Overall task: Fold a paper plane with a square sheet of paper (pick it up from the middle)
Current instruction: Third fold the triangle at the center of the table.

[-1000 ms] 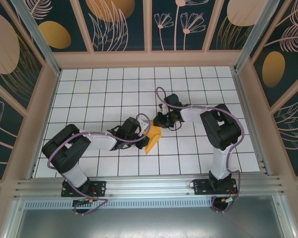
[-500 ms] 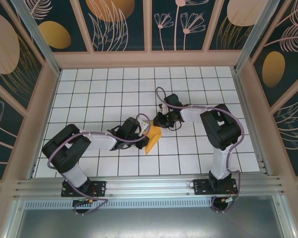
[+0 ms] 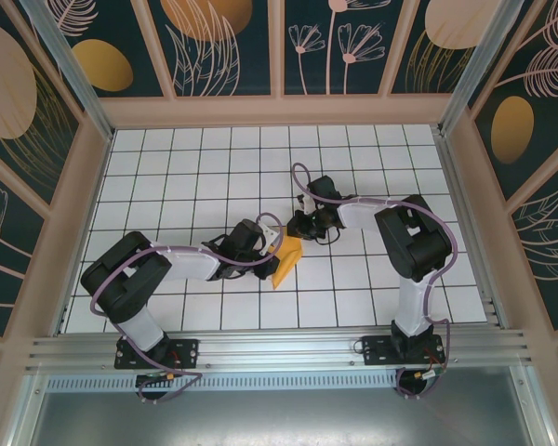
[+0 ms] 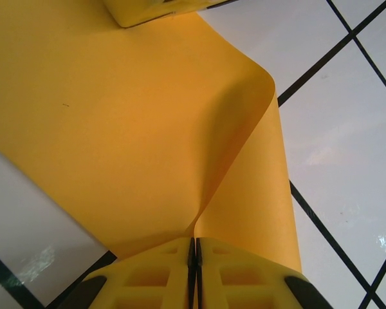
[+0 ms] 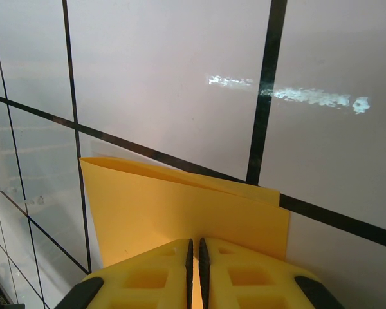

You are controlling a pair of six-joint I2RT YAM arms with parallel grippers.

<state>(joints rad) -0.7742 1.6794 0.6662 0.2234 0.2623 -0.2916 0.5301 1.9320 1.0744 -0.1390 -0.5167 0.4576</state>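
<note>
Top external view: set against the picture from a second before, I could find no change. Both my arms reached to the same spot near the middle of the white gridded table (image 3: 167,167), and the orange sheet of paper (image 3: 286,262) lay as a narrow folded shape between my left gripper (image 3: 268,244) and my right gripper (image 3: 297,227). Its far end was covered by the two grippers, so from here I could not tell how either pair of jaws stood, nor whether the paper touched the table.

Left wrist view: my left gripper (image 4: 194,250) had its yellow pads pressed together, with the paper (image 4: 135,141) pinched in the seam between them. The paper rose from the pads and bent over in a smooth rounded curl, not a sharp crease. Its left part ran out of the picture. A yellow pad of the right gripper (image 4: 156,8) sat on the paper at the top edge, mostly cut off. The table (image 4: 347,148) showed at the right.

Right wrist view: my right gripper (image 5: 194,250) was nearly closed, with the paper (image 5: 180,209) showing through a narrow gap between its pads. Two layers showed along its upper edge, slightly parted. The paper's lower part was hidden behind my pads. The table (image 5: 167,77) lay beyond it.
</note>
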